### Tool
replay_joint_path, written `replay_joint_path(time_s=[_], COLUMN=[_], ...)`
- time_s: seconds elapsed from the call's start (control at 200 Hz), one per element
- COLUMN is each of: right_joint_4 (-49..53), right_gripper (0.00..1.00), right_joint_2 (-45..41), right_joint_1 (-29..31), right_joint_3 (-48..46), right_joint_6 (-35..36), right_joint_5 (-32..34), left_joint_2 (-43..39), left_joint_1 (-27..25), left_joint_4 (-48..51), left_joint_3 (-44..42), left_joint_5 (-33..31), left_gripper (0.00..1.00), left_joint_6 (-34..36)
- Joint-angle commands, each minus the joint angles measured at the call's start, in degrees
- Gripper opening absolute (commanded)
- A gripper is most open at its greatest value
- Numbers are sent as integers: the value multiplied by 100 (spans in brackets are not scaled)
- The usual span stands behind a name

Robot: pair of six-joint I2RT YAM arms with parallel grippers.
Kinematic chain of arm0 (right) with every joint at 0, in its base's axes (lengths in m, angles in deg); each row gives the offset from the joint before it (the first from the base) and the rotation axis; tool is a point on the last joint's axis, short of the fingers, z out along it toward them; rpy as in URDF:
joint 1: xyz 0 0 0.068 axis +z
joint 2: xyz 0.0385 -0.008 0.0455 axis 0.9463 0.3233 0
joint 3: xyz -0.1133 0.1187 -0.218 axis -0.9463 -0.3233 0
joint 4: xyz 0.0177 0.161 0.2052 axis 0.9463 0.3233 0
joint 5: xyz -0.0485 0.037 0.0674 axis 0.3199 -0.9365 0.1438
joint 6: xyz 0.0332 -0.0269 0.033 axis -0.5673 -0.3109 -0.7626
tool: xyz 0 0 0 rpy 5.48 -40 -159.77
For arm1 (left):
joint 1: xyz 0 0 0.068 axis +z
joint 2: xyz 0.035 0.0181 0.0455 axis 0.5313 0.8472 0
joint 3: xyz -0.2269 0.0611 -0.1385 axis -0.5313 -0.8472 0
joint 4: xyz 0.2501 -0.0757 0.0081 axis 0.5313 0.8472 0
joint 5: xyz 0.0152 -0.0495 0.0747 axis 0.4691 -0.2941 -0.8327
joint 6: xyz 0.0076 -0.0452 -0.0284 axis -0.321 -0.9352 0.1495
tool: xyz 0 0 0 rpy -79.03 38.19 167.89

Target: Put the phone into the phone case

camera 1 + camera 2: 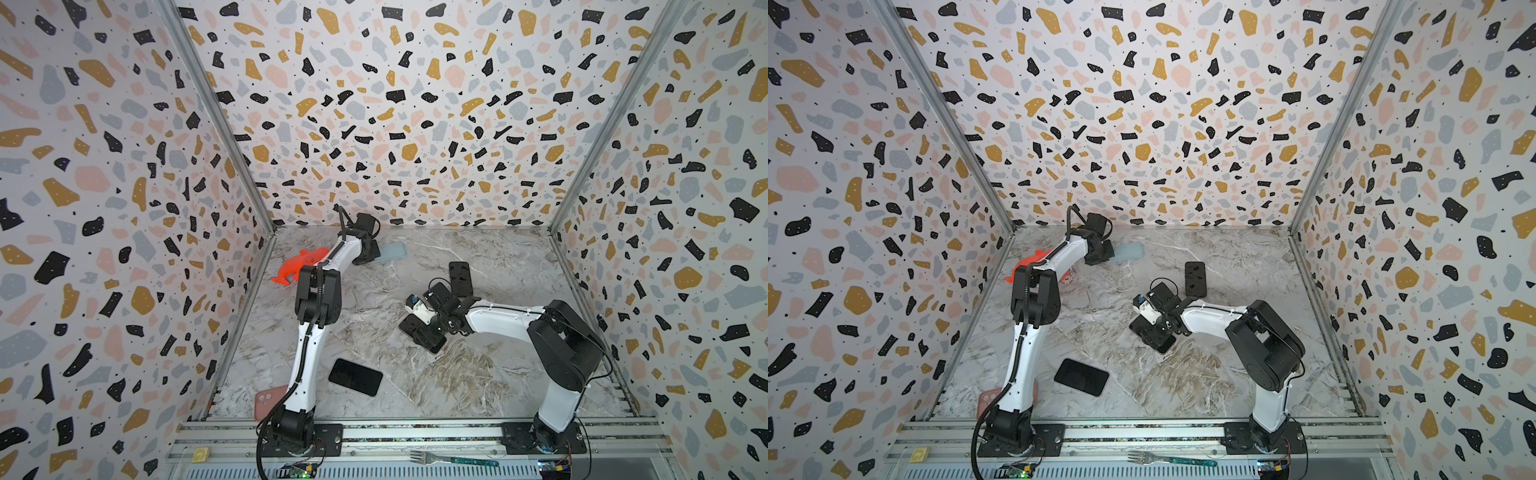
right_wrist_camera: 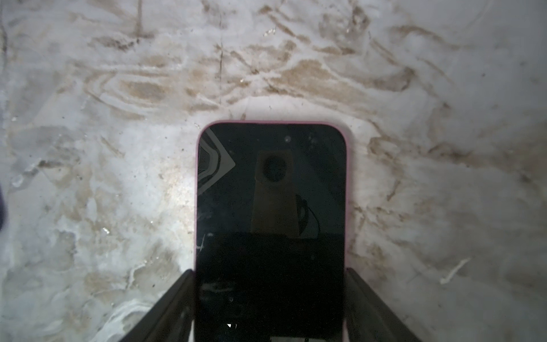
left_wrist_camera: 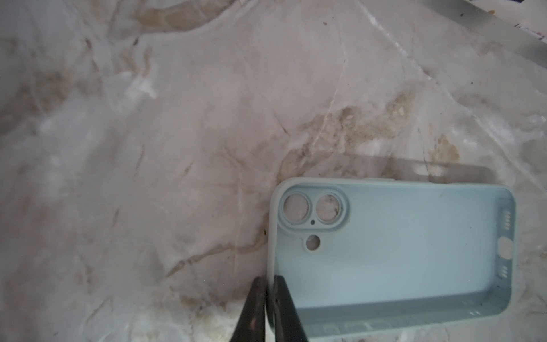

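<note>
Fingers (image 3: 254, 305) of left gripper (image 3: 268, 278) pinch the case (image 3: 399, 251) at twelve o'clock on the marble table (image 1: 478, 374); right gripper (image 2: 269, 271) clasps the phone (image 2: 270, 192); terrazzo walls (image 1: 374, 104) surround.

No text can be read for certain. The yellow block (image 1: 200, 455) on the front rail (image 1: 415, 434) has a mark on its top face, maybe a letter, too blurred to read in both top views. The fork (image 1: 453, 459) has small specks printed on its handle, unreadable. The phone (image 2: 270, 207) has a dark screen with tiny white marks near one end, unreadable.
</note>
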Motion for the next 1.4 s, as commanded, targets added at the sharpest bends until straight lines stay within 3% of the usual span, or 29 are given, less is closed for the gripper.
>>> replay_joint_path(time_s=[0.0, 0.22, 0.476, 0.736, 1.026, 1.116, 1.221, 1.397], right_joint_4=[116, 66, -62, -201, -285, -404, -571, -797], right_gripper=[59, 59, 59, 59, 59, 59, 58, 58], right_joint_2=[-393, -779, -1218, -1694, -2071, -2103, -2072, -1916], right_joint_1=[29, 72, 247, 367, 442, 475, 519, 555], right_joint_3=[-68, -424, -848, -1315, -1559, -1593, -1609, -1604], right_joint_6=[-107, -198, -334, -436, -520, -549, -577, -578], right_joint_5=[-78, -73, -119, -109, -75, -102, -125, -102], left_joint_2=[78, -335, -1409, -2476, -3304, -3514, -3694, -4283], left_joint_1=[2, -91, -445, -704, -1023, -1089, -1105, -1066], left_joint_4=[179, 398, 444, 156, -112, -239, -316, -449], left_joint_3=[116, -367, -1918, -3763, -5099, -5380, -5531, -5754], left_joint_5=[-69, 42, -444, -449, -256, -74, 50, 346], left_gripper=[6, 0, 0, 0, 0, 8, 35, 52], left_joint_6=[260, 692, 1108, 1323, 1422, 1340, 1287, 1135])
